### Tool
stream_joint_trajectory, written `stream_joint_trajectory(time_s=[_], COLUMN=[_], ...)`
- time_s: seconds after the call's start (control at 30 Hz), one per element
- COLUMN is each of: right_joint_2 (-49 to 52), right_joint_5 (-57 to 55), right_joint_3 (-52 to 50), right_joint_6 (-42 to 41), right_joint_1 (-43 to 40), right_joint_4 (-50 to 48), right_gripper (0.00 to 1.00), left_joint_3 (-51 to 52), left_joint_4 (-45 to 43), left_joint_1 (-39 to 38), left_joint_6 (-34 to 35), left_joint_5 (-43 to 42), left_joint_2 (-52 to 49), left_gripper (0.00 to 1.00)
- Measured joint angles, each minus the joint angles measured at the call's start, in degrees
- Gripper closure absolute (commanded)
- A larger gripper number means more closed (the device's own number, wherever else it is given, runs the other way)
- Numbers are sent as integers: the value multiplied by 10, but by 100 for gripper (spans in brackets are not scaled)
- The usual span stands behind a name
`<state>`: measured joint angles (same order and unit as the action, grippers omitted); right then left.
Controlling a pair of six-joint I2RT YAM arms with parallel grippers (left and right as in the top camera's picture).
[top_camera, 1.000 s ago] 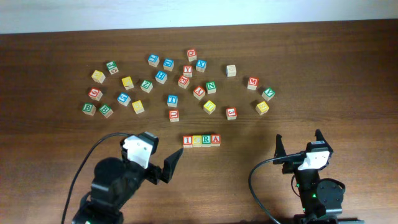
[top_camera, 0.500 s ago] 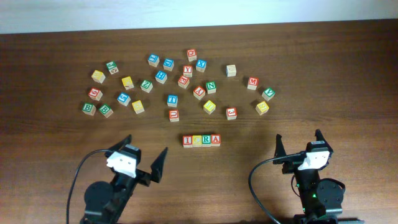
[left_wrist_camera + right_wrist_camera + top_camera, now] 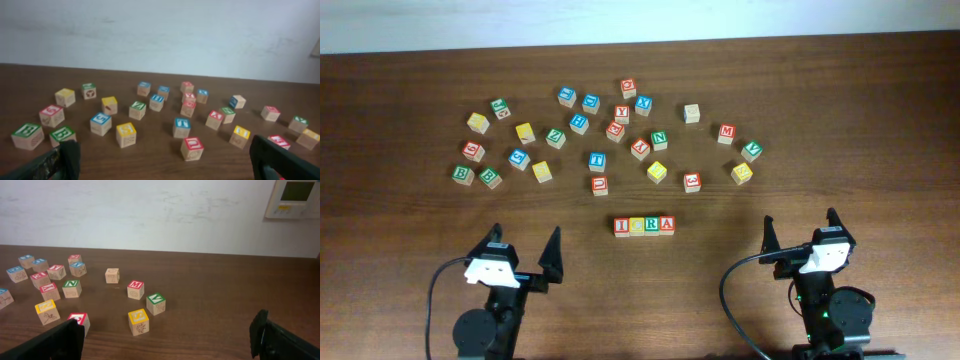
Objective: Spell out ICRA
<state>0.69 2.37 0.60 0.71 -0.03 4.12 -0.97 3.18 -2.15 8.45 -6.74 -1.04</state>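
Observation:
Four wooden cubes stand side by side in a row reading ICRA at the table's middle: red I (image 3: pixel 622 226), yellow C (image 3: pixel 637 226), green R (image 3: pixel 652 225), red A (image 3: pixel 666 225). My left gripper (image 3: pixel 527 233) is open and empty, near the front edge, well to the left of the row. At the front right, my right gripper (image 3: pixel 800 220) is also open and empty, to the right of the row. Neither wrist view shows the row. In each, only the tips of the spread dark fingers (image 3: pixel 69 156) (image 3: pixel 261 324) show, with loose cubes between them.
Several loose letter cubes lie scattered in a band beyond the row, from a green B (image 3: pixel 463 174) on the left to a yellow cube (image 3: pixel 742 173) on the right. A red cube marked 3 (image 3: pixel 692 181) and a red cube (image 3: pixel 600 185) lie closest to the row.
My left arm has drawn back from beside the I toward the front edge and to the left, its gripper still open. The right arm and the cubes have not moved.

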Motion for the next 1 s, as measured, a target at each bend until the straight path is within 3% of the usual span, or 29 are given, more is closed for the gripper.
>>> stream_joint_trajectory(time_s=[0.43, 1.0], right_joint_2=[0, 0], right_joint_5=[0, 0], right_joint_3=[0, 0], right_joint_6=[0, 0], right_joint_1=[0, 0], right_joint_4=[0, 0], right_gripper=[2, 2], left_joint_3=[0, 0], left_joint_4=[10, 15], left_joint_1=[0, 0], left_joint_6=[-64, -74], left_joint_5=[13, 53], left_joint_2=[1, 1], left_gripper=[1, 1])
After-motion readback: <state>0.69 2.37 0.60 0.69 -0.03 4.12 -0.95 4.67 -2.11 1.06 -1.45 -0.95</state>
